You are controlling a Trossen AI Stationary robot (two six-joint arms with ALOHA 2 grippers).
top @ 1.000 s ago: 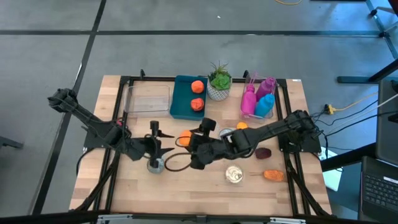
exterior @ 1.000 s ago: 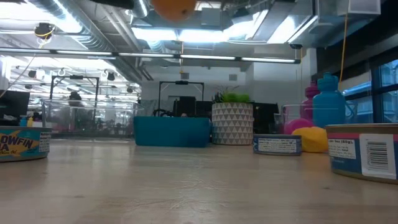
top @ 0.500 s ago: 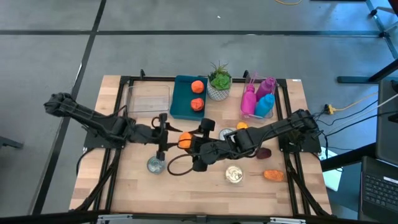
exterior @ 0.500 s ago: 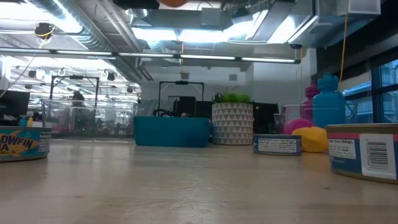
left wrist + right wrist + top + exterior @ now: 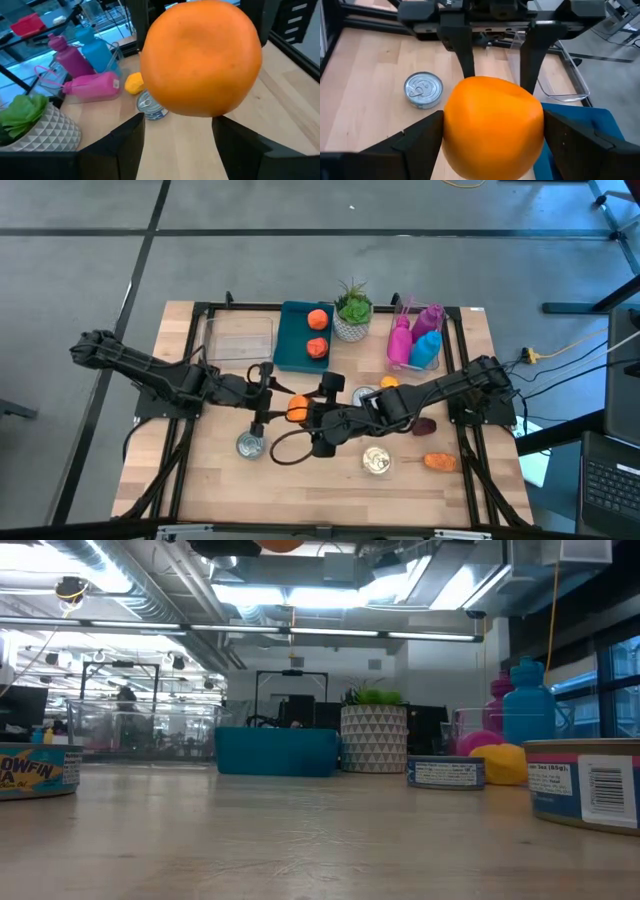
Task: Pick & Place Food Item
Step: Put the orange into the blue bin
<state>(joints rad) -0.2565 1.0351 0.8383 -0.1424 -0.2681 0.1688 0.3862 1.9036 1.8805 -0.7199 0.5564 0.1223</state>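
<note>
Pinches the orange [image 5: 297,406] aloft above the middle of the table [image 5: 200,480] in the wide-set right gripper [image 5: 306,416], with the left gripper [image 5: 272,402] set at its other side, not yet gripping, likely for a handover toward the teal tray [image 5: 293,330].

The left arm is reaching from the table's left edge toward the middle, and its gripper [image 5: 272,402] is standing with its fingertips just short of the orange [image 5: 297,407]. The right arm is stretching from the right edge, low and long, and its gripper [image 5: 306,412] is holding the same orange between wide fingers [image 5: 129,145], above the table.
</note>
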